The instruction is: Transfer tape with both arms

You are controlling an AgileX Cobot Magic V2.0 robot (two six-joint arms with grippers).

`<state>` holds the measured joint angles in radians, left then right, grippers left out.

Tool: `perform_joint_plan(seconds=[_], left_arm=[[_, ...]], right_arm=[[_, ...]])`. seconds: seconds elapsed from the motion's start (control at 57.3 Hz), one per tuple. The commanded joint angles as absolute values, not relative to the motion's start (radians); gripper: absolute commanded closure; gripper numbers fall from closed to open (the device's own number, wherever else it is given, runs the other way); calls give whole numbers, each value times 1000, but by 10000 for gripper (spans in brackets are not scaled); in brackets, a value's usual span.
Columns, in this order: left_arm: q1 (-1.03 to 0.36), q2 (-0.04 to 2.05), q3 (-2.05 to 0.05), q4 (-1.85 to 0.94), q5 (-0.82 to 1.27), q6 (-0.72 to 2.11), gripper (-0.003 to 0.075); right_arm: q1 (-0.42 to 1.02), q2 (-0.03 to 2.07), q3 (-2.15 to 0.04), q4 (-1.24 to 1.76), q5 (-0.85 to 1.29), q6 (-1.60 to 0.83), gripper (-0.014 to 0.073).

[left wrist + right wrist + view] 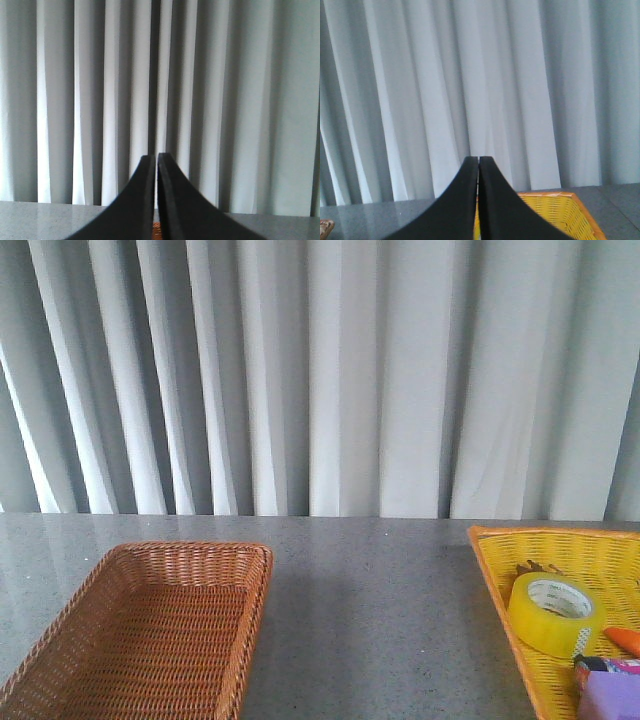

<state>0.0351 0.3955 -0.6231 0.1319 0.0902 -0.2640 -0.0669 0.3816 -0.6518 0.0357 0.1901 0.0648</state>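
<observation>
Nothing picked yet, so the step in hand looks like the first reach. Both arms sit high and level, wrist views aimed at the curtain (330,370).

Right gripper (478,162): fingers pressed together, no gap, holding nothing. Left gripper (155,160): same, no slit between the fingers, empty.

The tape (555,613) lies flat, core hole up, in the yellow basket (500,570) on the table (390,620). It's below and ahead of your right gripper; the right wrist view catches only the basket's far rim under the fingers, not the roll itself. It's well apart from your left gripper, off to that arm's right. The brown basket (150,630) sits under the left gripper and is probably the drop point.

How I'd run it:
- Spread the right gripper wide before you descend; as it stands it would just poke the roll.
- Tip the wrist down until the roll shows in the right wrist view, then centre on it.
- Grip across the wall, one finger in the core and one outside. The outer face looks slick.
- An orange thing (625,640) and a purple thing (610,695) lie just beside the roll; come in from the side away from them.
- Lift clear of the basket wall before swinging toward centre.
- Part the left gripper and stage it mid-table for the handover.
</observation>
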Motion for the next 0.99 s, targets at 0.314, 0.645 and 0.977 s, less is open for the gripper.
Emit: perform_joint_plan(seconds=[0.314,0.645,0.977], left_arm=[[-12,902,-940,125,132,-259,725],[-12,930,-940,126,180,-276,720],[-12,986,-950,98,201,-304,470]], right_arm=[[-12,902,-1085,0,519,53,601],[-3,1028,-1085,0,633,60,589],[-3,1045,-1085,-32,677,57,270]])
